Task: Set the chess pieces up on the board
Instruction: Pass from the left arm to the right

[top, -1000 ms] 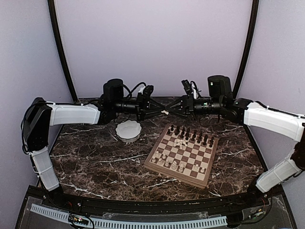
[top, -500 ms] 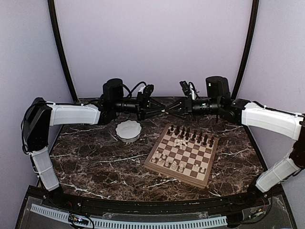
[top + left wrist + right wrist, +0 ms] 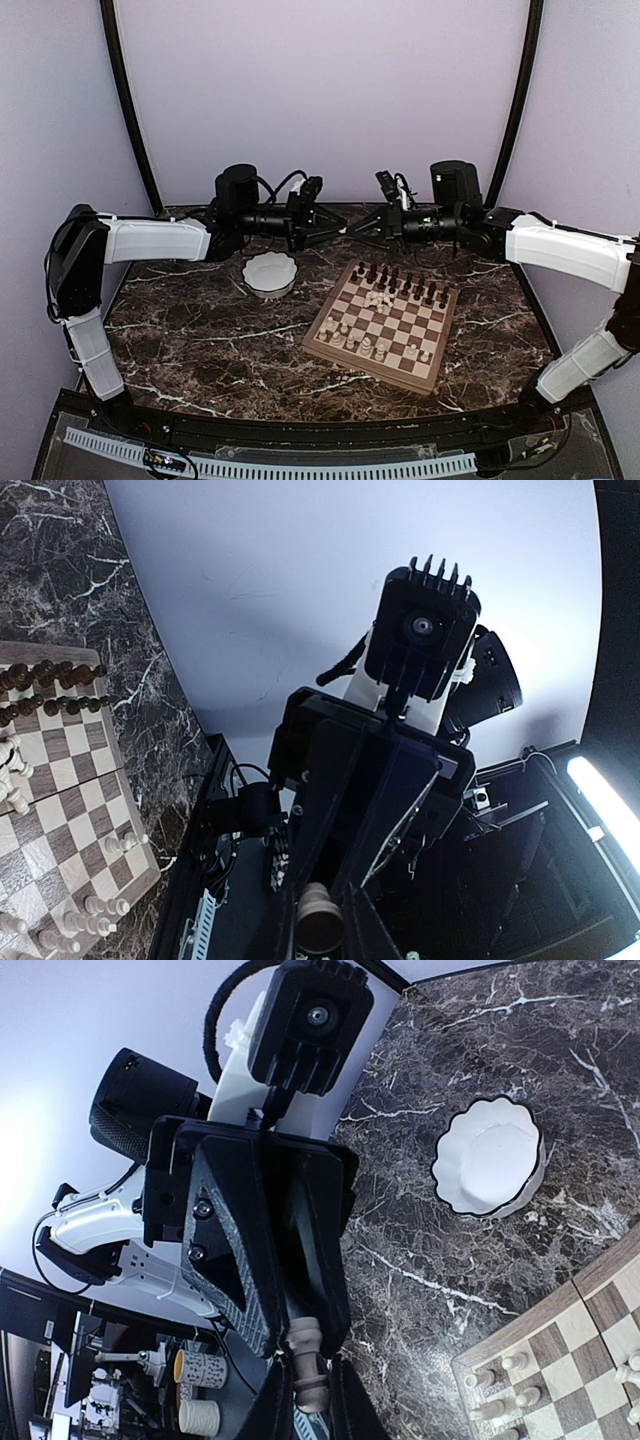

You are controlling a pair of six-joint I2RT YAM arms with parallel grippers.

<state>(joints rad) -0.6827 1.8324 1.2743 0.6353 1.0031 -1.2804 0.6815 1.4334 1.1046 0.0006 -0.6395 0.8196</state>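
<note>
Top external view: at 9 o'clock the left arm reaches in over the far side of the counter (image 3: 200,330), and its left gripper (image 3: 334,230) is nearly closed, pinching one end of a pale piece (image 3: 307,1352) held in the air. Below it, at 10 o'clock from the board (image 3: 366,367), stands the white scalloped bowl (image 3: 268,290), which the right wrist view shows with nothing in it. Tip to tip with the left one is the right gripper (image 3: 357,229). In the right wrist view its fingers sit close on either side of the same piece's other end, so both seem to grip it in a hand-over above the counter at 11 o'clock from the board. On the board the dark pieces (image 3: 400,283) fill two rows along the far 12 o'clock edge, and that side looks finished. The pale pieces (image 3: 370,345) only partly fill the two rows at 6 o'clock, with gaps among them. A loose pale cluster (image 3: 378,297) lies near the middle, just in front of the dark rows. By my reading roughly two thirds is done. The held piece and the cluster have yet to reach their home squares.
</note>
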